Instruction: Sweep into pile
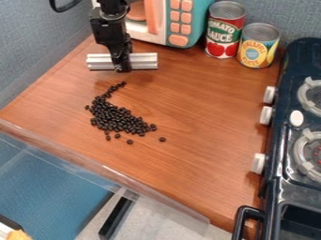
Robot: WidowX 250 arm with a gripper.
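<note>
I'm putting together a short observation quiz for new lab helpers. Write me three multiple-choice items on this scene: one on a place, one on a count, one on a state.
1. Where is the silver bar?
A. On the stove
B. At the gripper
C. On the floor

2. How many cans stand at the back of the table?
A. Two
B. Three
C. Five

3. How do the dark beans lie?
A. All in a bowl
B. In one straight row
C. Mostly clustered, with a few strays

Answers:
1. B: the gripper hangs over the bar's middle, with the bar's ends sticking out on both sides.
2. A: a red-labelled can and a yellow-labelled can stand side by side.
3. C: a dense patch has a thin trail towards the bar and single beans apart from it.
</note>
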